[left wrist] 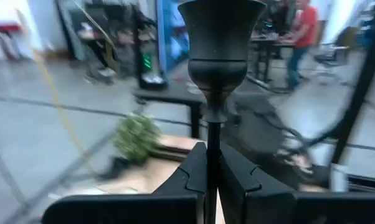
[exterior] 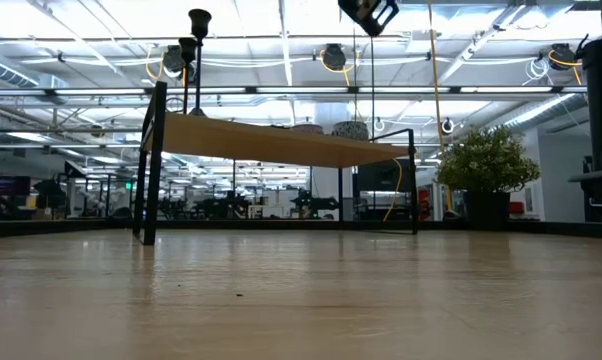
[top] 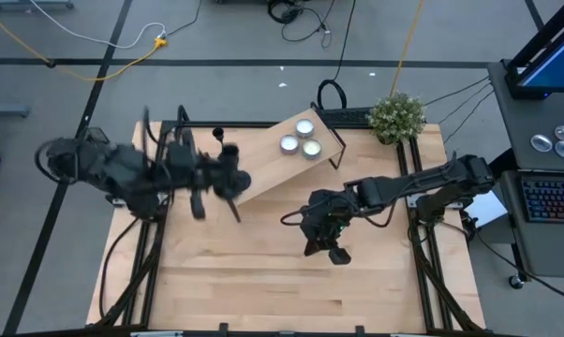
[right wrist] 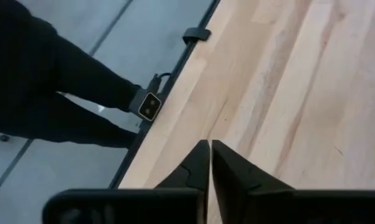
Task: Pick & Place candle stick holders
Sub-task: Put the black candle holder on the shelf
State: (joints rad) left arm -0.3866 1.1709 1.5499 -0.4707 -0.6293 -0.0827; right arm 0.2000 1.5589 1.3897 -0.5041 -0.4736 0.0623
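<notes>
My left gripper (top: 233, 178) (left wrist: 212, 152) is shut on a matte black candle stick holder (left wrist: 220, 37) over the left end of a raised wooden shelf (top: 282, 168). The holder's cup top fills the left wrist view, and its base is hidden. In the low view two holder cups (exterior: 198, 20) (exterior: 186, 45) rise above the shelf's left end (exterior: 181, 125). Neither of them is the held one. My right gripper (top: 324, 245) (right wrist: 210, 146) is shut and empty, above the table's middle. My left gripper pinches the holder's thin stem (left wrist: 212, 134) between its two fingers, below the cup. The fingers come level, pointing toward the table's right side, and lie across the stem. The holder stands upright in the hold. Its base is lifted clear of the shelf.
Three silvery tealight candles (top: 302, 139) sit on the shelf's right part. A potted plant (top: 396, 116) stands at the table's far right corner. Bare wooden tabletop (top: 263, 281) lies in front of the shelf. A desk with a keyboard (top: 549, 201) stands to the right.
</notes>
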